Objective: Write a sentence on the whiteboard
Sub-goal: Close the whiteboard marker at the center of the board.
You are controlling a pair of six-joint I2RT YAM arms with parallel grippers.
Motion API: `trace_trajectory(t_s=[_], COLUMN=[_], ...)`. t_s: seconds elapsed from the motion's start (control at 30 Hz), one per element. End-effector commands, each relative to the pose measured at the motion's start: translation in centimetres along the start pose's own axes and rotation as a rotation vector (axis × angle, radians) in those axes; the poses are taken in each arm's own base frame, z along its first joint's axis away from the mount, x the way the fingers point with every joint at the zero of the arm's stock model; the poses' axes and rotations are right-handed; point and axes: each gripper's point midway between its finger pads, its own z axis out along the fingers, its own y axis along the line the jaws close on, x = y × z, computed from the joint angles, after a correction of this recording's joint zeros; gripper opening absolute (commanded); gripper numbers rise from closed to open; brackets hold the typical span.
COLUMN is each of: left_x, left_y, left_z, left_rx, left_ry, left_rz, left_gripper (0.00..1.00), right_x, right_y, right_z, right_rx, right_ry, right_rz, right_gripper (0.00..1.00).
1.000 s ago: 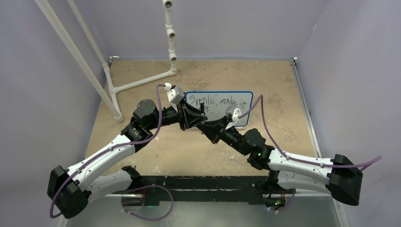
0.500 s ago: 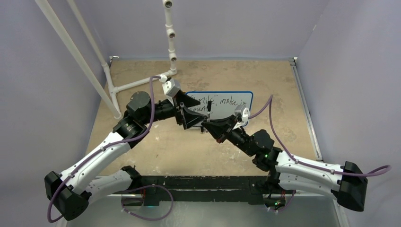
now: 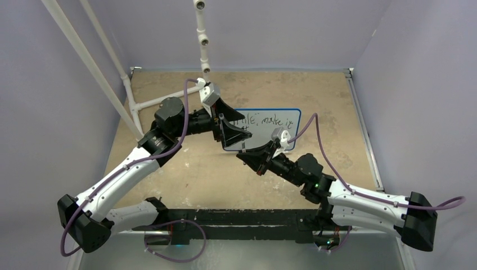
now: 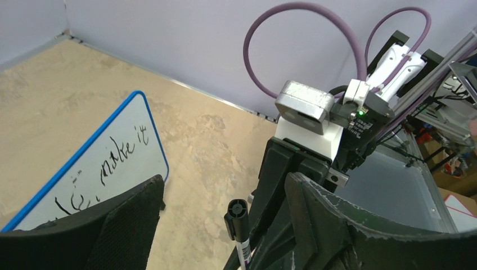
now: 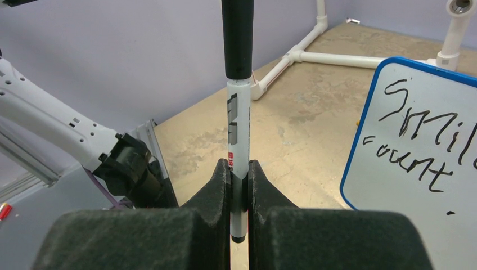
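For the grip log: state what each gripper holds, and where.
Right gripper clamps the marker low on its white barrel. Left gripper is open, holding nothing.

Soft, even light all over the tabletop (image 3: 315, 90), only faint, diffuse shadows. The whiteboard (image 5: 416, 191) reads matte and clean, ink crisp. Up close, the right end effector (image 5: 239, 188) is soft and blurry along the bottom edge, while the marker (image 5: 238, 112) label reads sharp.

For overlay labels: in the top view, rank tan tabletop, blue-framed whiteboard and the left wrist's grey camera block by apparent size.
1. tan tabletop
2. blue-framed white whiteboard, partly hidden by arms
3. grey camera block, though nearer the camera
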Motion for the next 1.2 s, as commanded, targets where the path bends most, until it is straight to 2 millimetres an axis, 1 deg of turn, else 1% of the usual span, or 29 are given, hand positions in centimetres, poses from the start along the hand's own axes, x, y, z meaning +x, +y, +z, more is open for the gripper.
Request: trace_trajectory(t_s=[0.0,0.07,0.17,0.23,0.37,0.5,0.67,0.87,0.97,1.17], left_x=[-0.3,0.0,0.3,0.6,1.5,3.1,6.2,8.7,9.7,12.3], left_y=[-0.6,-0.6,-0.5,-0.5,-0.5,-0.3,0.5,0.4,0.4,0.7], left_z=[-0.1,-0.2,-0.2,-0.2,-0.4,-0.9,-1.4,-1.3,-1.5,-2.0], left_rx=[0.033,0.035,0.034,0.036,0.044,0.04,0.024,0.072,0.081,0.082], left_ry=[0.016,0.025,0.035,0.041,0.06,0.088,0.144,0.159,0.174,0.221], left_rz=[0.011,0.005,0.004,0.0,-0.005,-0.007,-0.032,-0.09,-0.1,-0.143], left_gripper=[0.72,0.6,0.47,0.34,0.0,0.0,0.0,0.0,0.0,0.0], right_x=[-2.6,-2.7,-2.8,-3.0,-3.1,-3.5,-5.2,-7.0,-7.4,-8.8], right_y=[1.2,1.2,1.2,1.3,1.1,0.8,0.2,-0.1,-0.3,-0.7], right_z=[0.6,0.6,0.7,0.8,1.0,1.0,0.8,0.5,0.6,0.1], right_rx=[-0.039,-0.039,-0.039,-0.04,-0.019,0.011,0.067,0.092,0.107,0.138], right_ry=[-0.045,-0.045,-0.045,-0.045,-0.038,-0.039,-0.086,-0.159,-0.169,-0.227], right_rz=[-0.023,-0.023,-0.022,-0.018,-0.003,0.033,0.067,0.081,0.082,0.097], right_gripper=[0.0,0.0,0.0,0.0,0.0,0.0,0.0,0.0,0.0,0.0])
